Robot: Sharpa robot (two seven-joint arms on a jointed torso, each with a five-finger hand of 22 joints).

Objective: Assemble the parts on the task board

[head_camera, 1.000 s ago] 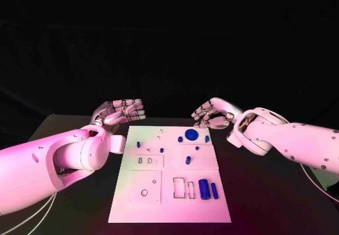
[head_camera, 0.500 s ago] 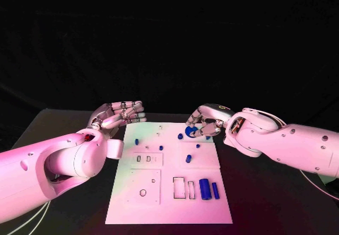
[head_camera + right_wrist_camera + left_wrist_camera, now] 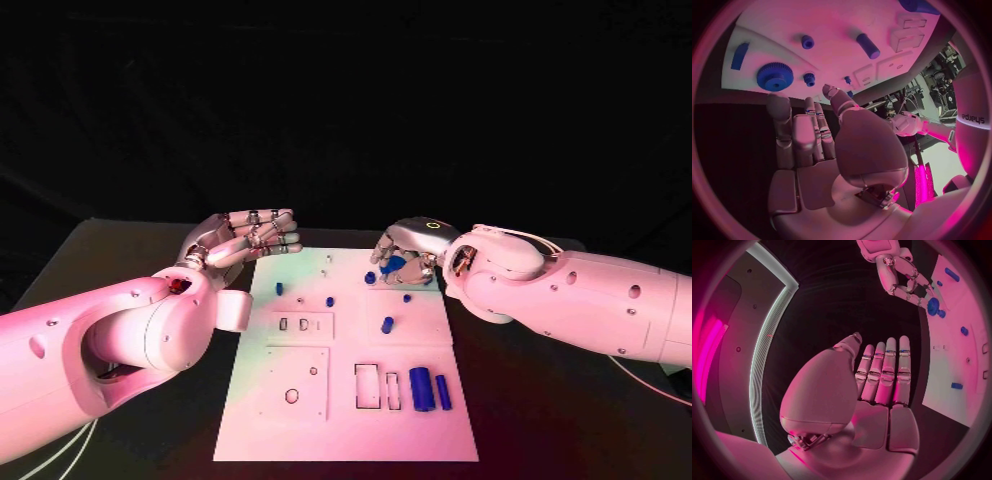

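Note:
The white task board (image 3: 346, 430) lies in the middle of the black table. A blue gear (image 3: 392, 266) (image 3: 774, 76) sits at its far end. My right hand (image 3: 408, 248) hovers over that gear with its fingers (image 3: 792, 130) stretched toward it and nothing in them; whether the tips touch it I cannot tell. The left wrist view shows the right hand (image 3: 898, 270) reaching down to the gear (image 3: 933, 305). My left hand (image 3: 245, 238) is off the board's far left corner, fingers (image 3: 882, 372) side by side, holding nothing.
Small blue pegs (image 3: 280, 288) (image 3: 330, 300) (image 3: 405, 297) and a short cylinder (image 3: 387, 324) stand mid-board. A thick blue cylinder (image 3: 420, 388) and a thin bar (image 3: 441, 392) lie beside two rectangular slots (image 3: 378, 385). Raised white plates (image 3: 296, 385) occupy the near left.
My right hand has moved left and down from beside the board to above the blue gear. The left hand has hardly moved.

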